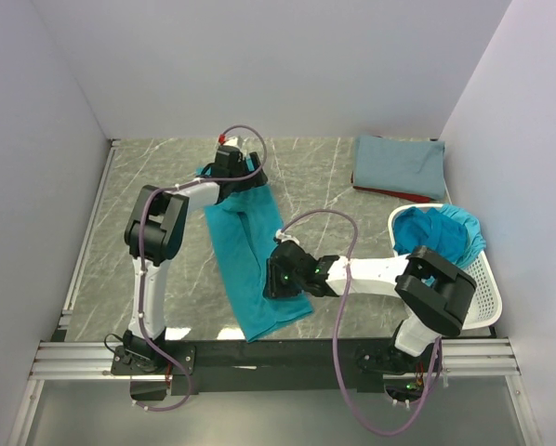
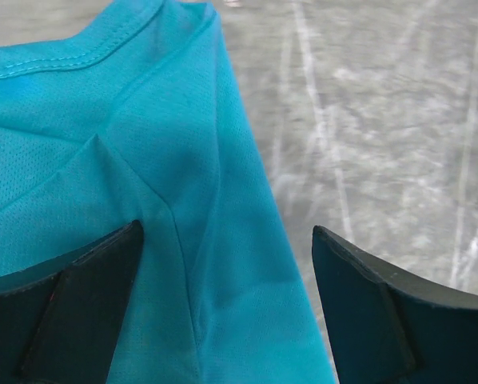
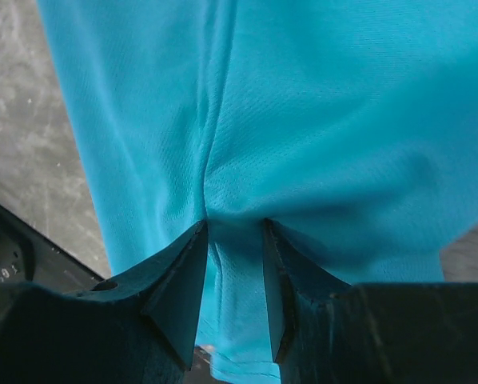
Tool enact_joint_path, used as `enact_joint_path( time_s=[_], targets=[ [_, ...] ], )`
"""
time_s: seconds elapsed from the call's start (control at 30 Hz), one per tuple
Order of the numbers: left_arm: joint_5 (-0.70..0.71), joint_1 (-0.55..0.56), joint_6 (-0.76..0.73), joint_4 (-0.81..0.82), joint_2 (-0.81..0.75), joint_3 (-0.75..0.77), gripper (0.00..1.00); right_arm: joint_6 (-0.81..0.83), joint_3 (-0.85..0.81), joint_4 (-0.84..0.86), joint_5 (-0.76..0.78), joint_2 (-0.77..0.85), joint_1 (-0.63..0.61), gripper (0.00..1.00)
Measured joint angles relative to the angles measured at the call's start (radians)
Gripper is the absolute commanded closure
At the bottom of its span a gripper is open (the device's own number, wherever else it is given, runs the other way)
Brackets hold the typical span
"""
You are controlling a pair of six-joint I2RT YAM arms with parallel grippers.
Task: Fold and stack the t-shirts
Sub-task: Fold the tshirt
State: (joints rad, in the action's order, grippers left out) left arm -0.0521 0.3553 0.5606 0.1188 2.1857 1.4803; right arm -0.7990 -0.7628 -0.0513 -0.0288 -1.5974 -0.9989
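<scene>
Slippage is the main risk: the right gripper [image 3: 234,240] is part open, gripping nothing, on the long teal t-shirt [image 1: 250,265] near its hem end, jaws narrow, so a pull could slide off it or skew the strip. The left gripper [image 2: 227,236] is wide open at the collar end, the cloth's edge lying ungripped between its jaws.

Robotics lab test cell: plain white panels [image 1: 259,65] wall in a grey marble-patterned counter [image 1: 324,177], where a cabled left arm [image 1: 152,232] and right arm [image 1: 380,274] stand bolted to an aluminium rail [image 1: 73,360].
</scene>
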Motion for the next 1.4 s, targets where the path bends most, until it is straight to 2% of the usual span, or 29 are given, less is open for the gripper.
enact_joint_path(
  time_s=[0.5,0.7,0.87,0.93,1.03,1.27,1.4],
  targets=[
    [-0.159,0.035,-0.027,0.002,0.135,0.196,0.08,0.008,-0.006,0.057,-0.048,-0.026,-0.020,0.59],
    [-0.172,0.044,-0.045,-0.031,0.141,0.243,0.06,0.044,-0.017,0.033,-0.031,-0.007,-0.038,0.57],
    [-0.160,0.062,-0.073,-0.065,0.094,0.253,0.04,0.088,-0.022,-0.005,-0.002,0.084,-0.059,0.55],
    [-0.139,0.074,-0.082,-0.085,0.029,0.236,0.04,0.098,-0.022,-0.016,0.011,0.122,-0.061,0.55],
    [-0.074,0.100,-0.090,-0.082,-0.171,0.113,0.05,0.109,-0.021,-0.047,0.038,0.166,-0.062,0.55],
    [0.214,0.186,-0.037,-0.042,-0.827,-0.391,0.06,0.104,0.043,-0.104,0.110,0.272,-0.074,0.55],
    [0.385,0.238,0.066,-0.140,-1.043,-0.642,0.06,0.074,0.125,-0.130,0.156,0.363,-0.086,0.53]
  ],
)
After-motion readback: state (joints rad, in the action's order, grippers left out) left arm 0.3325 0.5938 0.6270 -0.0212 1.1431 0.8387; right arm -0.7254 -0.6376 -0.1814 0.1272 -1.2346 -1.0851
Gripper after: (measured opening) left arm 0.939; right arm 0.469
